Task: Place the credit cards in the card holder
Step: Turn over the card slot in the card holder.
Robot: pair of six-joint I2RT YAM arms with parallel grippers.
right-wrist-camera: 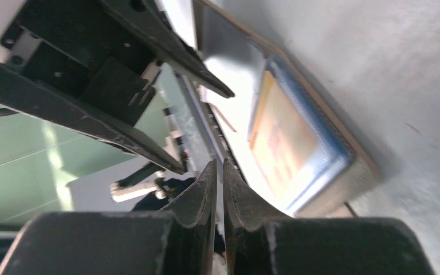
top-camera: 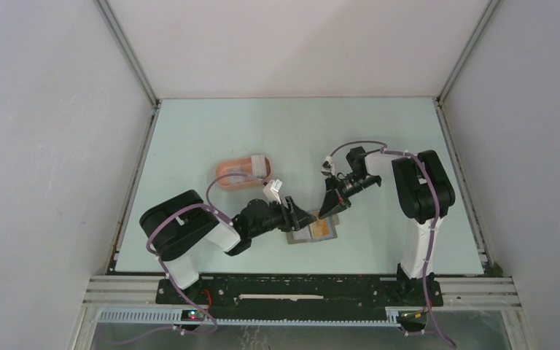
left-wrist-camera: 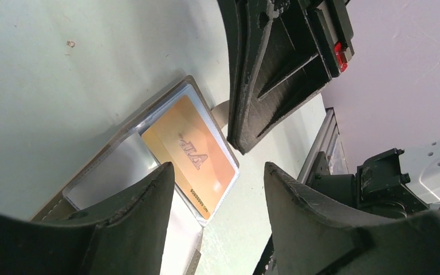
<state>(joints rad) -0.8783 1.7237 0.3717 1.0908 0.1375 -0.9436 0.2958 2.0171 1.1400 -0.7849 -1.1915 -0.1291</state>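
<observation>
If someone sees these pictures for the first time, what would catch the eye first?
An open grey wallet lies near the front of the table, an orange card in its clear sleeve. The left fingers stand open over it; the right fingers, almost closed, are at its edge. A pink tray lies farther back on the left.

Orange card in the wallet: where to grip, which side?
Probably a short edge of the orange card, pinched across its faces. It lies flat in a clear sleeve of the wallet, so come in low from the sleeve's open end; which end that is isn't visible.
</observation>
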